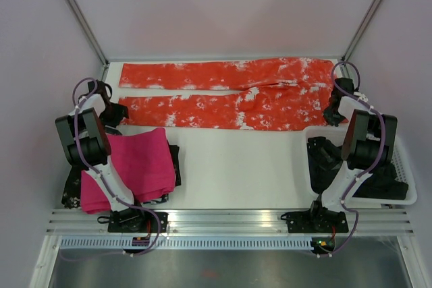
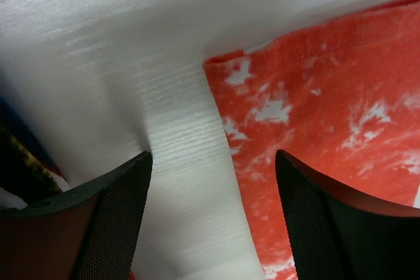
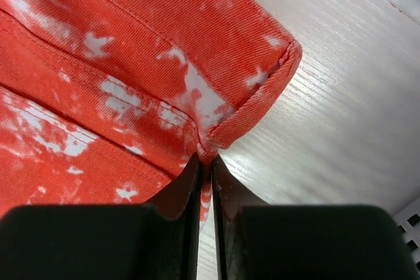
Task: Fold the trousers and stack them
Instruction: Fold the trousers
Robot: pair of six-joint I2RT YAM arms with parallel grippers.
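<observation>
The orange-red trousers [image 1: 229, 92], blotched with white, are being shown laid flat across the far part of the white table [image 1: 236, 173], with both legs running to the left and the waist lying at the right. The near corner of the waist is being pinched by the right gripper [image 3: 205, 178], whose jaws are being held to a narrow slit with only a thin lip of cloth caught between them. The left gripper [image 2: 213, 218] is being held wide over the hem corner of the near leg. One finger is being poised above the fabric and the other above bare table, so nothing is being gripped there. The likeliest failure, as judged from here, is being set up by the shallow bite on the right: if the corner is lifted, the seam edge may be pulled free and the waist dropped. On the left, the hem may be missed or merely pushed into a wrinkle if the jaws are closed without the edge between them, and a fold carried by one side alone would be skewed. The pink folded cloth [image 1: 138, 163], resting on a dark garment [image 1: 174, 166] at the near left, and the white basket [image 1: 405, 173] at the near right could be snagged by a trailing leg. No brand, label or writing is being shown legibly in any view.
</observation>
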